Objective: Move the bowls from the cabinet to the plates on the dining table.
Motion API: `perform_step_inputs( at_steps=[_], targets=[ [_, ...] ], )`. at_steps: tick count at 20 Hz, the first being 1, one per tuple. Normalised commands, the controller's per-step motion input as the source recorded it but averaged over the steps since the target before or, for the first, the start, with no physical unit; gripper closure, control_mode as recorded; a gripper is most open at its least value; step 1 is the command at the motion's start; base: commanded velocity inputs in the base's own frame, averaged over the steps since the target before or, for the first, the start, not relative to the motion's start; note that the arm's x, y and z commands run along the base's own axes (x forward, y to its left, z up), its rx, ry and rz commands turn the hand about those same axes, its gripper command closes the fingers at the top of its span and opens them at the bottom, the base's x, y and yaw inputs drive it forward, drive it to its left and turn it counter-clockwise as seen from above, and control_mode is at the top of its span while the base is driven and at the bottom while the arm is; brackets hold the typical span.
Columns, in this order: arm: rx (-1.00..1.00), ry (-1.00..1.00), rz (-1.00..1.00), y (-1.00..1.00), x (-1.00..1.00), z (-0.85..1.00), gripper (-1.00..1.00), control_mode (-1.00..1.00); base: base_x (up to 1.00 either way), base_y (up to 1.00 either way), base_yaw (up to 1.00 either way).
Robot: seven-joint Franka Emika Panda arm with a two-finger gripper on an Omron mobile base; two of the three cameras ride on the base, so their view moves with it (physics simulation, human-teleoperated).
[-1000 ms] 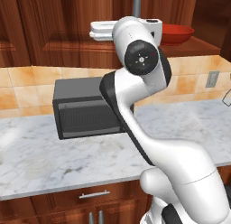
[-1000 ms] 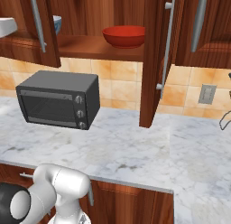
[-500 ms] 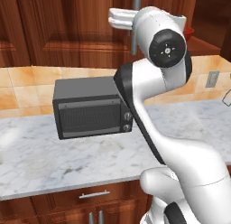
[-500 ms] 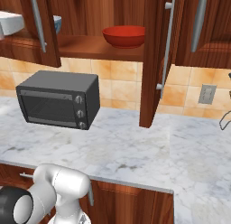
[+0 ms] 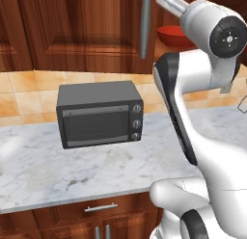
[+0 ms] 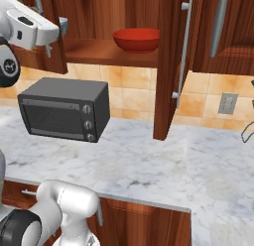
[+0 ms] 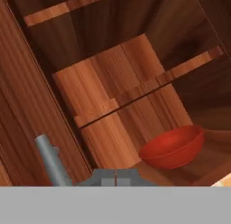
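On the cabinet [image 6: 168, 66] shelf's front edge the red bowl [image 6: 136, 39] sat unlifted; the gripper [image 7: 115, 177], fingers pressed together and empty, faced it, so delivery apparently remained ahead.

Red bowl [image 6: 136, 39] and blue-and-white bowl on cabinet shelf [image 6: 94, 50]

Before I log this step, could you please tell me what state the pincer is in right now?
Pincer: closed, holding nothing; its tips meet, short of the red bowl on the cabinet shelf.
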Motion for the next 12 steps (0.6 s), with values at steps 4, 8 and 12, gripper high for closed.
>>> perform_step_inputs(
  at_steps=[4, 8, 12],
  targets=[
    [0.45, 0.0, 0.02, -0.67, 0.0, 0.0, 1.0, -1.0, 0.0, 0.0, 0.0],
    [0.42, 0.02, 0.03, -0.62, 0.1, -0.08, -1.0, -1.0, 0.0, 0.0, 0.0],
    [0.35, 0.05, 0.06, -0.47, 0.32, -0.13, -1.0, -1.0, 0.0, 0.0, 0.0]
  ],
)
